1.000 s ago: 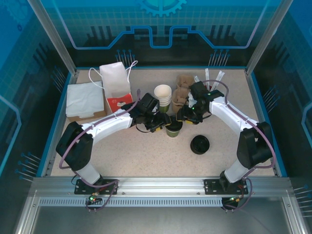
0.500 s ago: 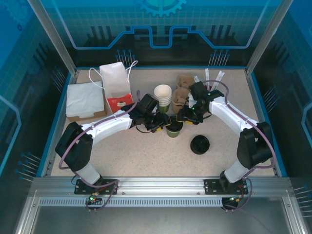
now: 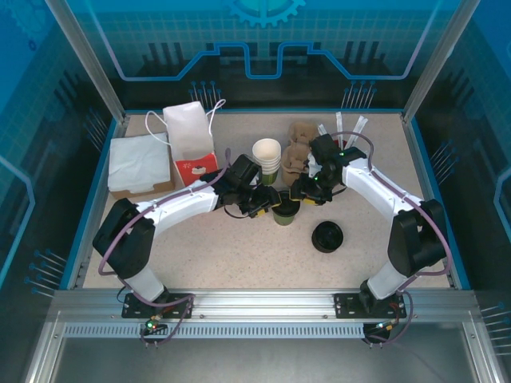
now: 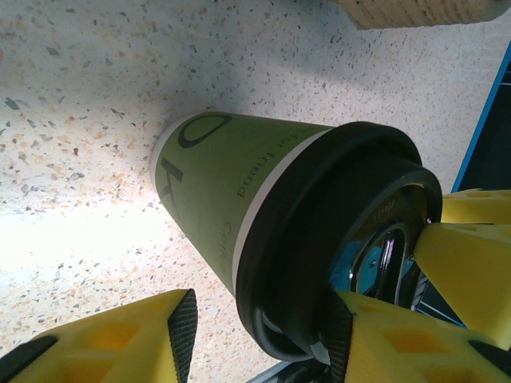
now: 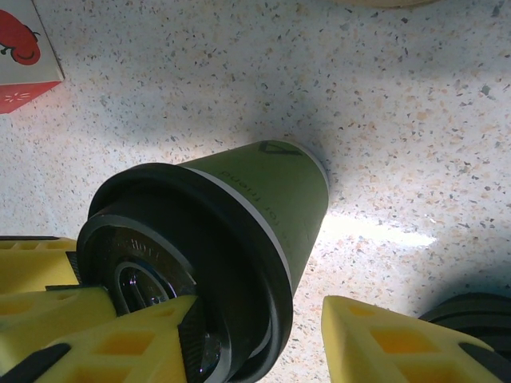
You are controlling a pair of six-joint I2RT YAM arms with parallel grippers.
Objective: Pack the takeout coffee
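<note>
The takeout coffee (image 3: pixel 284 211) stands on the table between my two arms, a yellow-green cup (image 4: pixel 215 183) with a black lid (image 4: pixel 319 239). My left gripper (image 3: pixel 267 201) reaches in from the left. In the left wrist view the left gripper (image 4: pixel 262 327) is open: one pad rests on the lid's top and the other stands off its rim. My right gripper (image 3: pixel 300 191) comes from the right. In the right wrist view the right gripper (image 5: pixel 259 319) is open too, with one finger lying on the lid (image 5: pixel 184 255) and the other clear of the cup wall (image 5: pixel 279 191).
A stack of lidless cream cups (image 3: pixel 267 157) and brown carriers (image 3: pixel 301 148) stand just behind the coffee. A loose black lid lies to its front right. A white paper bag (image 3: pixel 188 128), a red box (image 3: pixel 196 167) and napkins (image 3: pixel 140 162) fill the back left.
The right jaws have narrowed a little around the lid. Both arms and the cup have hardly moved.
</note>
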